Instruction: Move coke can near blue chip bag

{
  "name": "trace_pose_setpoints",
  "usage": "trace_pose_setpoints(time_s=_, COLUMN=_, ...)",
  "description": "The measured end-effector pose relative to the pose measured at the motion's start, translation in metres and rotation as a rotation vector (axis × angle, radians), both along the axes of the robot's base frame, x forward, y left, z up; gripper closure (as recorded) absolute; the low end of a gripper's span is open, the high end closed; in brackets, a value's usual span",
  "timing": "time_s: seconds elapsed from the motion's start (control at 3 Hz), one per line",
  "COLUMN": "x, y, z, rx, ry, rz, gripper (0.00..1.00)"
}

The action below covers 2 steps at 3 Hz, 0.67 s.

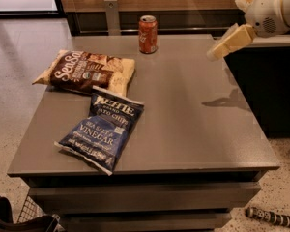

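We see the coke can (148, 34) standing upright at the far edge of the bench (193, 124), well apart from the blue chip bag (102, 128), which lies flat near the front left. A brown and cream bag (87, 72) lies on the far left, touching the blue bag's top edge. Our claw (220, 49) hangs in the air over the bench's far right side, apart from the can. It is wide open.
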State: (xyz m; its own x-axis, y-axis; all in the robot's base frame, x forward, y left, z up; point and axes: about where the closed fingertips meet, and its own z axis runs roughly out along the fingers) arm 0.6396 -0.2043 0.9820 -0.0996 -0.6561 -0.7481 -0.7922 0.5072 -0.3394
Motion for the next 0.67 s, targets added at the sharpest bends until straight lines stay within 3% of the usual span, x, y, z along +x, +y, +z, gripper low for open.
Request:
trace_pose_setpoints(time_s=0.33, x=0.037, y=0.023, z=-0.003, rx=0.177, ry=-0.076, rz=0.022, gripper=0.00)
trace_pose_setpoints(time_s=0.67, x=0.058, y=0.040, z=-0.004, rx=0.300, ry=-0.120, rz=0.043, gripper=0.00)
